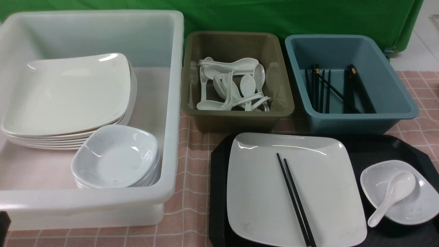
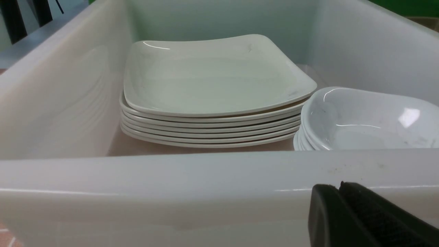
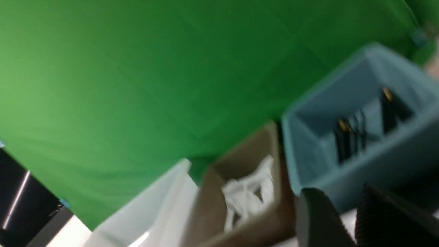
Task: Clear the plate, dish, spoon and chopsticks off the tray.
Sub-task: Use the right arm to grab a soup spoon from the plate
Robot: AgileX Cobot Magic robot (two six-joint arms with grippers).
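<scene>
The black tray [image 1: 377, 147] lies at the front right of the table. On it sits the large white plate [image 1: 260, 192], with the black chopsticks [image 1: 295, 202] lying across it side by side. To the plate's right on the tray is the small dish [image 1: 422, 202], and the spoon [image 1: 394, 192] rests in it with its handle over the near rim. Only the tip of my left gripper shows in the front view. My left gripper [image 2: 337, 187] is shut and empty, low in front of the white tub's near wall [image 2: 171, 185]. My right gripper [image 3: 339, 192] is open and empty in a blurred view, tilted towards the tubs.
The big white tub [image 1: 171, 103] on the left holds a stack of plates [image 1: 68, 92] and a stack of dishes [image 1: 116, 154]. An olive tub [image 1: 236, 120] holds several spoons. A blue tub [image 1: 360, 120] holds several chopsticks. A green cloth hangs behind.
</scene>
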